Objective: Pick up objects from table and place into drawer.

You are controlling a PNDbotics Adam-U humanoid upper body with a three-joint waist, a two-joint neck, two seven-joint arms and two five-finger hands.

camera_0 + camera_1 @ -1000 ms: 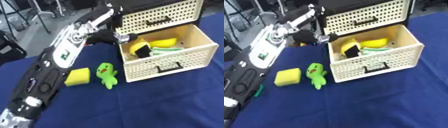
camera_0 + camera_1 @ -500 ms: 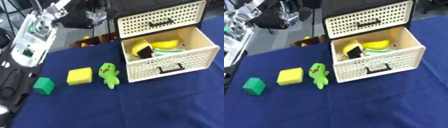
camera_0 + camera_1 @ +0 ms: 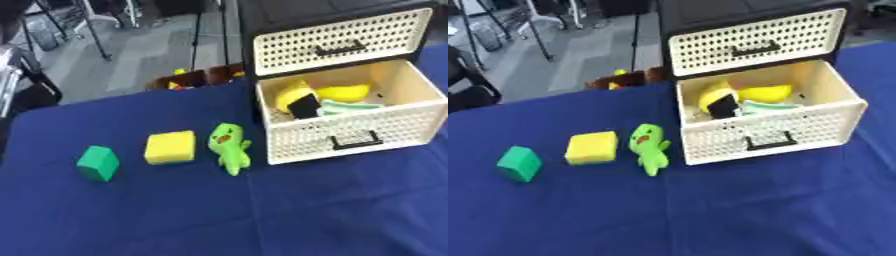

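We were between picks, neither hand in view so we could not tell their fingers, with the drawer (image 3: 350, 135) open and part-filled; next, grasp the green toy (image 3: 228, 147), yellow block (image 3: 170, 147) or green block (image 3: 97, 162).

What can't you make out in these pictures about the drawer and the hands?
- Neither hand shows in either eye view, so their state is unknown.
- Open drawer: its front wall hides the floor; the yellow things and the dark piece are too blurred to name.
- Upper drawer is shut, contents hidden.
- Small coloured things past the table's far edge: too small.
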